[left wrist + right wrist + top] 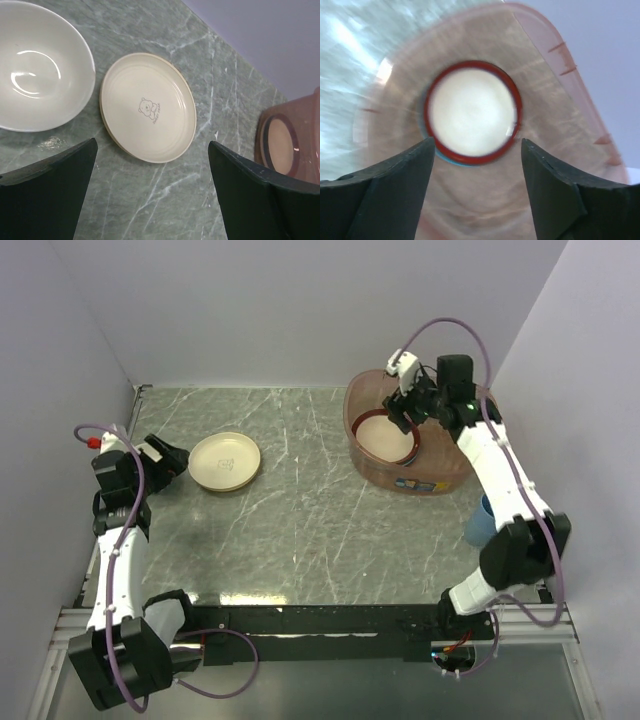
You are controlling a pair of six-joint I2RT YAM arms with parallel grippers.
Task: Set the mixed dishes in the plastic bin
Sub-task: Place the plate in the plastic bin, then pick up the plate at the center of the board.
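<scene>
Grey marble table (320, 525), lilac walls. Near right: blue cup (479, 521) beside your right arm. Left: your left gripper (180, 460) spread wide, empty, just beside pale plate (225, 461); white bowl (35, 65) near it. Far right: bin (432, 478) holds red-rimmed dish (388, 437); your right gripper (476, 142) above it, jaws apart, gripping nothing.

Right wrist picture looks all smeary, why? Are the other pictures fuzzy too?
Right wrist: the bin and the red-rimmed dish are smeared, probably from camera motion. Left wrist: sharp, with bright glare inside the white bowl beside the cream plate. Top external: sharp, with shine along the table's near edge.
</scene>
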